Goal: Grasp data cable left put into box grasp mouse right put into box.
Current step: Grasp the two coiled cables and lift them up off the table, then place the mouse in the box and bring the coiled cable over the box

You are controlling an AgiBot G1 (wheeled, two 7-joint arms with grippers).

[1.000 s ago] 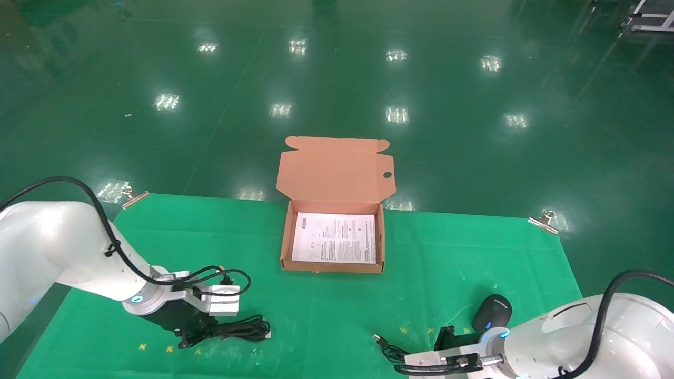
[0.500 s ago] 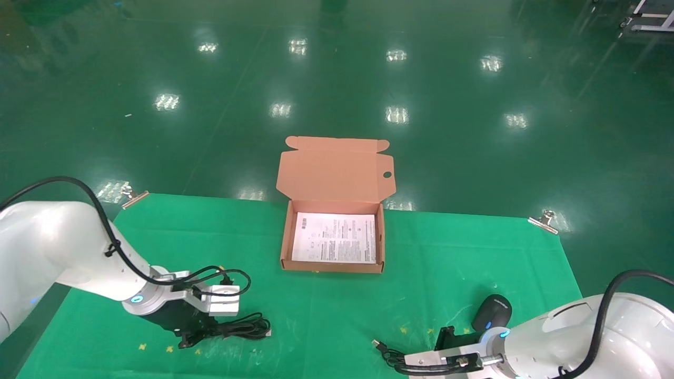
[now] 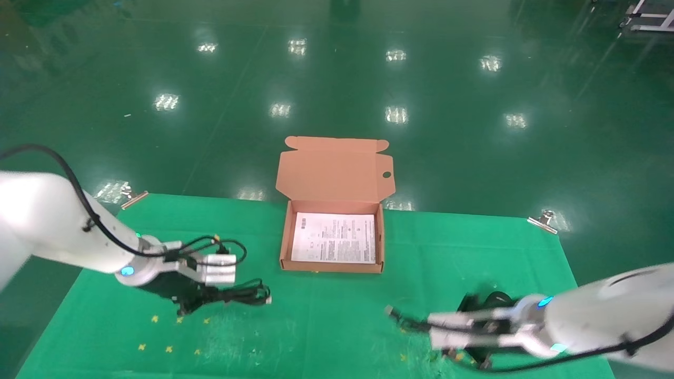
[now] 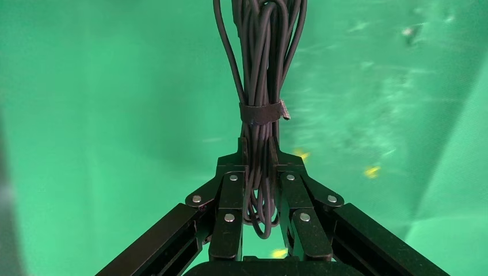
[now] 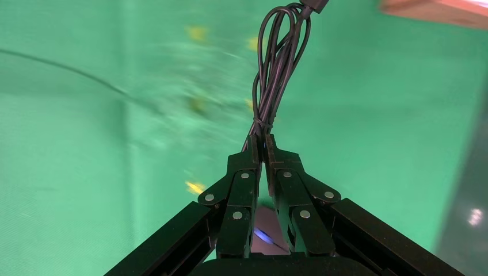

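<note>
Green-clothed bench (image 3: 326,326) | left pincer (image 4: 257,172) clenched on data cable (image 4: 260,86), near-left edge | right pincer (image 5: 263,150) grips mouse (image 5: 266,230) cord only, near-right corner | box (image 3: 284,242) open at far edge | I flag risk: mouse may swing, slip.

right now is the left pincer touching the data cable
Touching. The left wrist view shows the left pincer shut on the data cable, the bundle's end squeezed between both fingers just below its strap.

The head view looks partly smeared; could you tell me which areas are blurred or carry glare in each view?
Head view: right gripper streaked by motion, lamp glare on the floor; box crisp. Right wrist view: cloth smeared. Left wrist view: data cable sharp.
</note>
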